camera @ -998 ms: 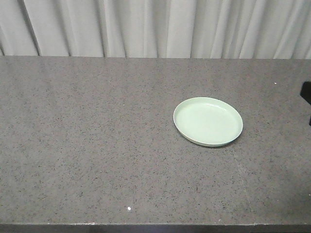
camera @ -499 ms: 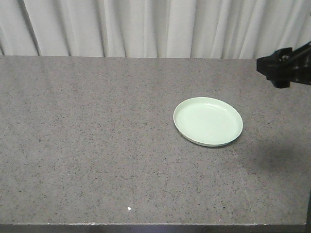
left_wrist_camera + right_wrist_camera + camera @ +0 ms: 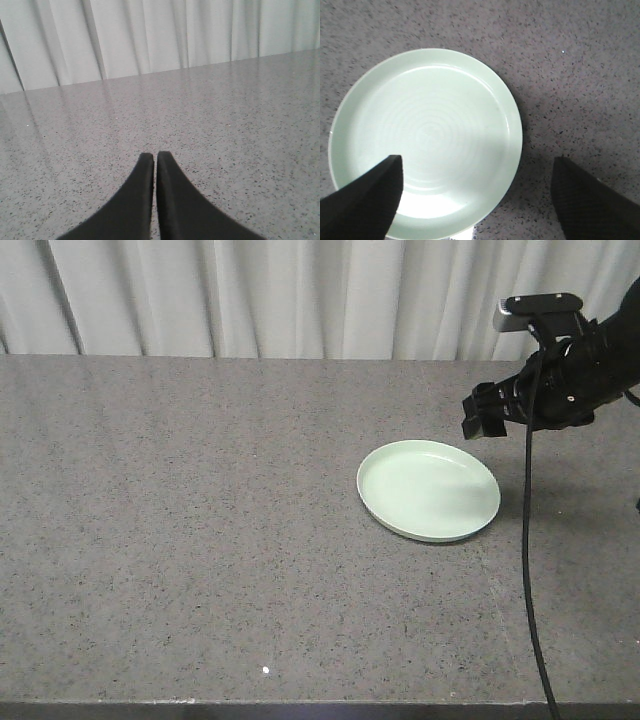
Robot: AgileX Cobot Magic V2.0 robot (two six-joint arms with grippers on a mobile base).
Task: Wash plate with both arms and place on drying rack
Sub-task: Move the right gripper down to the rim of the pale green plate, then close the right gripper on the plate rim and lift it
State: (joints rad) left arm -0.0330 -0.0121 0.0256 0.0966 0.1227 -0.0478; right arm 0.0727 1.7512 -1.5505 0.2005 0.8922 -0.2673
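Observation:
A pale green plate (image 3: 428, 489) lies flat on the speckled grey counter (image 3: 200, 520), right of centre. My right gripper (image 3: 485, 418) hangs above the plate's far right rim, jaws wide open and empty. In the right wrist view the plate (image 3: 425, 140) fills the left, with one fingertip over its bowl and the other over bare counter; the right gripper (image 3: 477, 172) straddles the plate's rim from above. My left gripper (image 3: 155, 157) is shut with nothing between the fingers, low over bare counter. It does not show in the front view. No drying rack is in view.
White curtains (image 3: 300, 295) hang behind the counter's far edge. A black cable (image 3: 527, 570) drops from the right arm across the counter's right side. The counter's front edge (image 3: 300, 705) runs along the bottom.
My right arm has swung in from the right edge, moving left and toward the plate, and now hovers over its far right rim. The plate has not moved.

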